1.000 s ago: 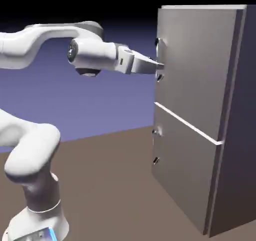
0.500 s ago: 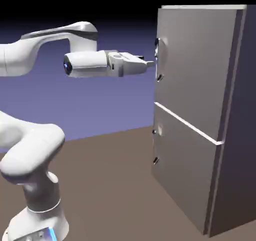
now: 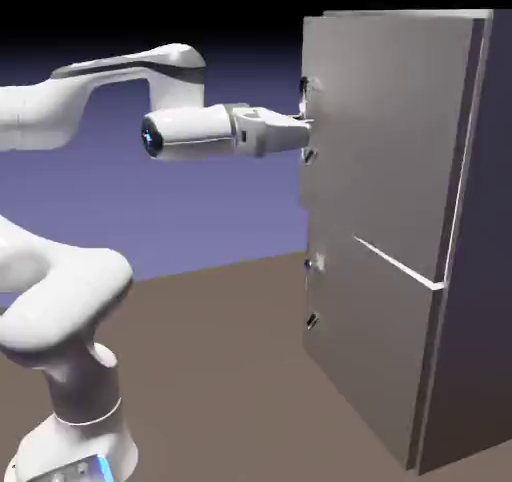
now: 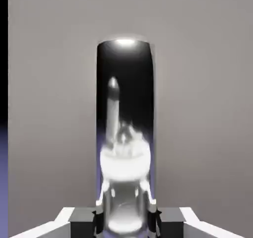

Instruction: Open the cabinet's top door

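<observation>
Gripper (image 3: pixel 300 128) level at the cabinet (image 3: pixel 470 250), fingers (image 4: pixel 96 217) clenched on the dark bar handle (image 4: pixel 126 128) of the top door (image 3: pixel 385 140), swung slightly ajar above the lower door (image 3: pixel 365 350)

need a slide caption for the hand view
Gripper shut on the shiny bar handle of the grey top door, seen head-on.

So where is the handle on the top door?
In the exterior view the handle sits on the top door's left edge, between the gripper's closed fingers; in the hand view it fills the middle.
</observation>
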